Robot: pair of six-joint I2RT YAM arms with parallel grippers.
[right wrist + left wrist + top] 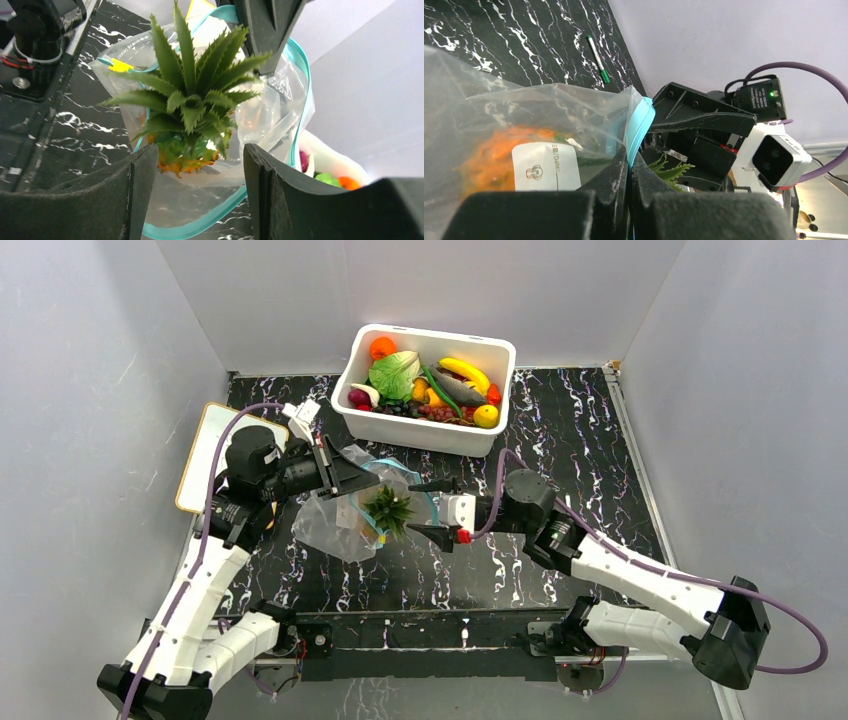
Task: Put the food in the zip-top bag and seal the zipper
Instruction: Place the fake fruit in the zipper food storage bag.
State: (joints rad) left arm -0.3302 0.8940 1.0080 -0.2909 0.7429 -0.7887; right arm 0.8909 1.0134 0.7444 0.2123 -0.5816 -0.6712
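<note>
Top external view: open right tool (433, 508) faces the crown of the pineapple (388, 508) in the zip-top bag (328, 528), which the left tool (350, 476) pinches.

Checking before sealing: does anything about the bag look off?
The orange toy pineapple sits with its green crown poking out through the teal-blue zipper strip of the clear crinkly plastic bag, so it probably cannot seal yet.

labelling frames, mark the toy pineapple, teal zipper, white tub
orange toy pineapple (192, 107): right wrist view, green crown
teal zipper strip (639, 125): left wrist view, visible middle
white plastic tub (420, 435): top view, front wall
</note>
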